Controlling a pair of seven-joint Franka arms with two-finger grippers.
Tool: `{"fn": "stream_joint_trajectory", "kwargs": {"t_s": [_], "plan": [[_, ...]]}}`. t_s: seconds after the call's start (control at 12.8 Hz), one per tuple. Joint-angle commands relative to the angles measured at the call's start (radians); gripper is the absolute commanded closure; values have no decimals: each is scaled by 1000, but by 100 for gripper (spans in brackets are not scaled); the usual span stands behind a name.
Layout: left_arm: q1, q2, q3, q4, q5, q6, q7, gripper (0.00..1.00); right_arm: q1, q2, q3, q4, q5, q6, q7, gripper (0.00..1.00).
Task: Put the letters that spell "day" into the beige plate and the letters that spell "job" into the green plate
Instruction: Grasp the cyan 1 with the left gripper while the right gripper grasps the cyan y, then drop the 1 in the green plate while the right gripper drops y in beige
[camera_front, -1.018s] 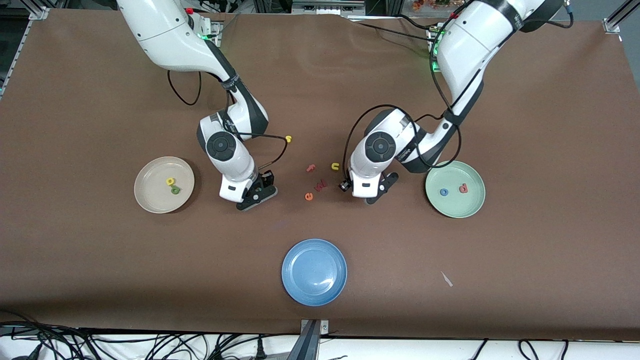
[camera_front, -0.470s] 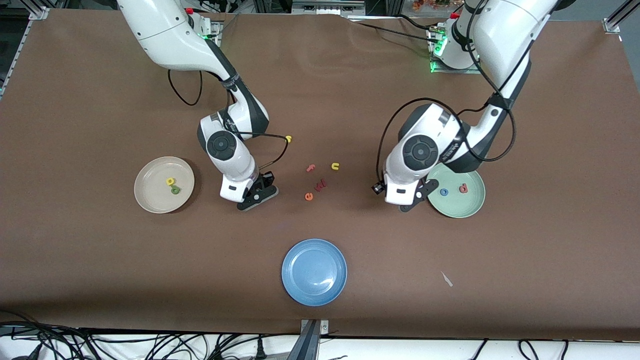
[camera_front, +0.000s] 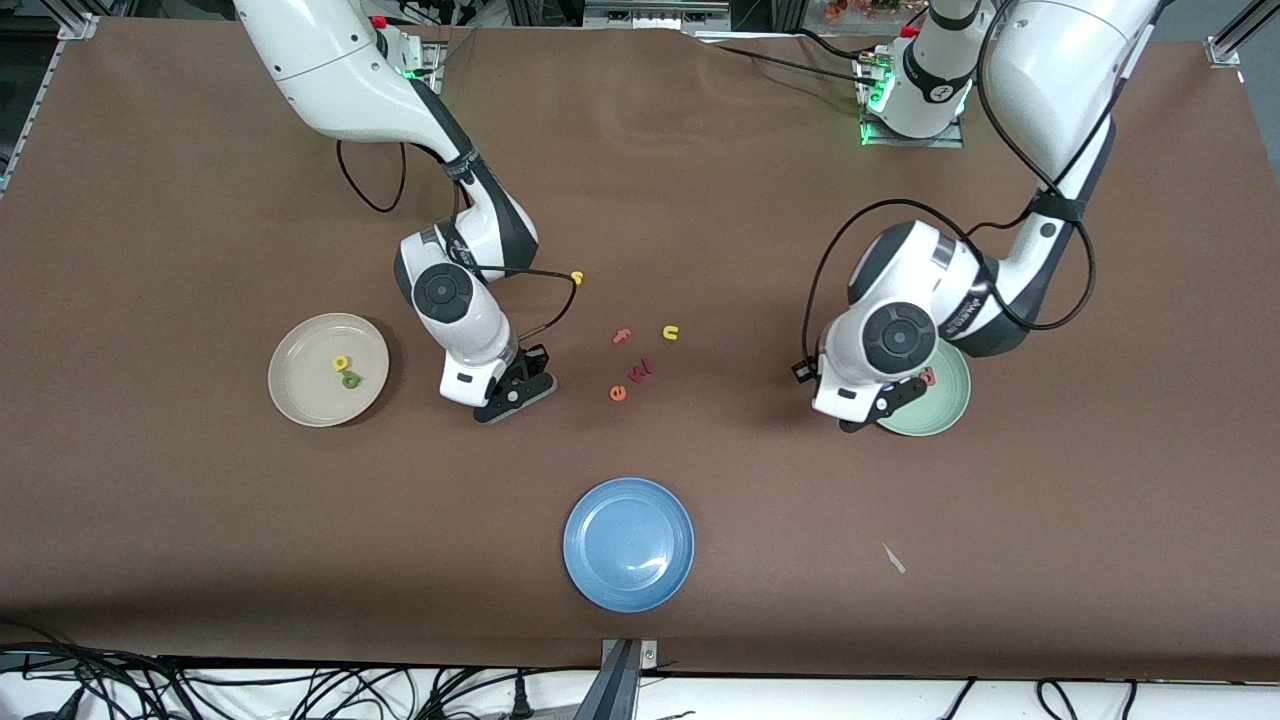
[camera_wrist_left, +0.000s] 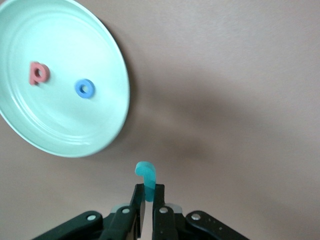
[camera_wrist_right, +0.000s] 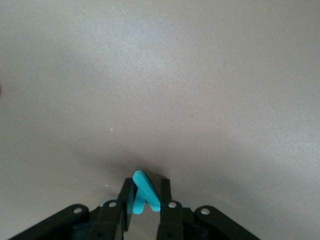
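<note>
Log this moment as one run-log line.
left end effector: shut on teal j, beside green plate | right end effector: shut on teal y, over table | beige plate: a, d

the brown table (camera_front: 180, 520) carries three plates and some loose foam letters. taking the blue plate (camera_front: 628, 543) as landmark: the beige plate (camera_front: 300, 395) lies farther from the front camera, toward the right arm's end; the green plate (camera_front: 945, 410) likewise, toward the left arm's end. farther than the blue plate, near the table's middle, lie an orange e (camera_front: 617, 393), a dark red w (camera_front: 641, 370), a pink f (camera_front: 621, 336), a yellow u (camera_front: 670, 332) and a yellow s (camera_front: 576, 277). a small pale scrap (camera_front: 893, 558) lies beside the blue plate, toward the left arm's end.
</note>
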Motion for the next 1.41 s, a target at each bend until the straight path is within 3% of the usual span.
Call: {"fn": "stream_joint_trajectory", "kwargs": {"t_s": [0.0, 0.16, 0.55, 0.86, 1.1, 1.17, 1.25, 1.33], "plan": [[61, -45, -10, -35, 13, -77, 197, 100, -16, -35, -20, 23, 8, -100, 7, 100], [84, -71, -10, -61, 11, -119, 288, 100, -18, -91, -64, 12, 11, -206, 84, 100], [208, -85, -8, -144, 16, -94, 562, 100, -18, -210, -187, -109, 11, -235, 172, 100], [248, -48, -3, -227, 71, 114, 590, 100, -36, -215, -316, -129, 13, -246, 163, 100], [257, -17, -3, -271, 90, 206, 589, 100, -126, -203, -319, -123, 13, -246, 52, 100], [257, -17, -3, -285, 90, 208, 589, 100, -161, -191, -318, -118, 13, -246, 1, 73], [257, -16, -3, -291, 90, 209, 589, 100, -174, -190, -316, -115, 15, -248, -13, 10], [257, -16, -3, -302, 90, 219, 589, 100, -173, -190, -316, -109, 15, -254, -15, 0]]}}
